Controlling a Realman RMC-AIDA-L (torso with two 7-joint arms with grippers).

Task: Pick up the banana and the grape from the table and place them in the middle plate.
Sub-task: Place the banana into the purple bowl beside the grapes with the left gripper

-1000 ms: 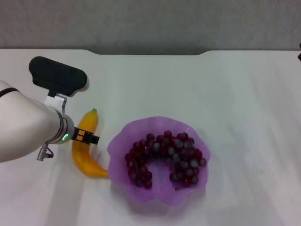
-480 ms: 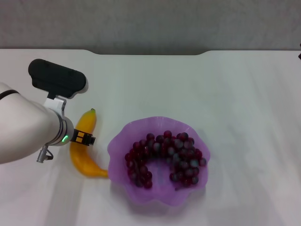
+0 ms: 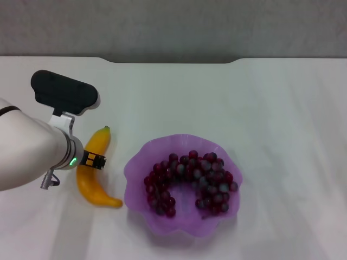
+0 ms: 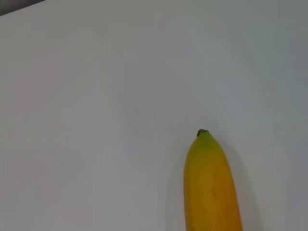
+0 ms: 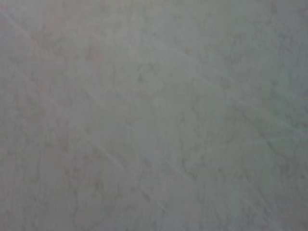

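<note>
at the lower left of the head view, your left gripper sits over the banana on the surface; grip state unclear. a glancing close could roll it away from the purple plate.

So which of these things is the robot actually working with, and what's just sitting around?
Part of the job:
- banana, on the table beside the plate
- grape, already in the middle plate
- left gripper, at the banana's middle

Just lying about:
- nothing else on the table; only the grey wall behind it
</note>
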